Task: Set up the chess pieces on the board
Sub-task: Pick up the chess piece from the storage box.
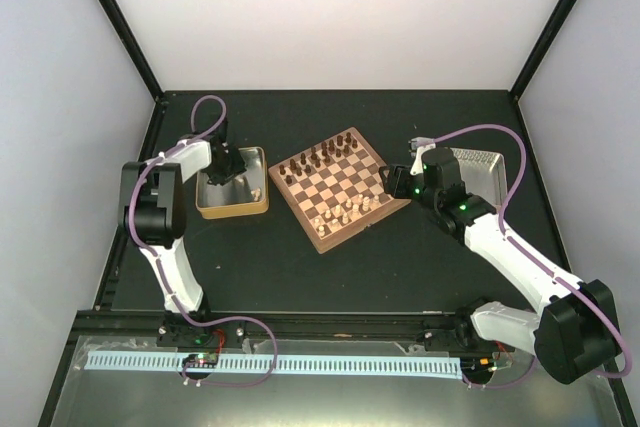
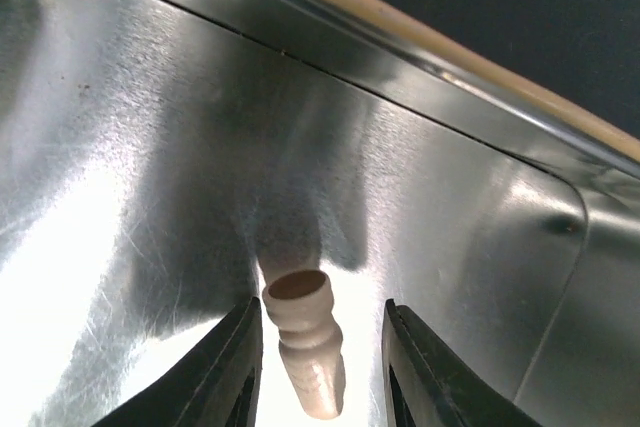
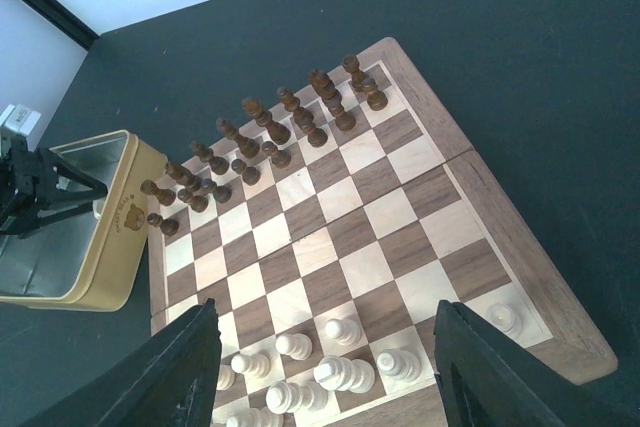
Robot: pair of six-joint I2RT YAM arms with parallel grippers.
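The board (image 1: 296, 212) lies at an angle mid-table. Dark chess pieces (image 1: 318, 159) crowd its far side and pale ones (image 1: 350, 212) its near side. In the right wrist view the dark pieces (image 3: 260, 132) stand in two uneven rows and several pale pieces (image 3: 341, 330) stand near the board's (image 3: 360, 237) close edge. My right gripper (image 3: 325, 367) hangs open above those pale pieces, holding nothing. My left gripper (image 2: 320, 309) is down inside the tan tin (image 1: 232, 210), open. A pale piece (image 2: 305, 347) lies on the tin's metal floor between its fingers, close to the left one.
A silver metal tray (image 1: 482, 162) sits behind my right arm at the back right. The tan tin (image 3: 112, 237) stands just left of the board. Black frame posts and white walls bound the table.
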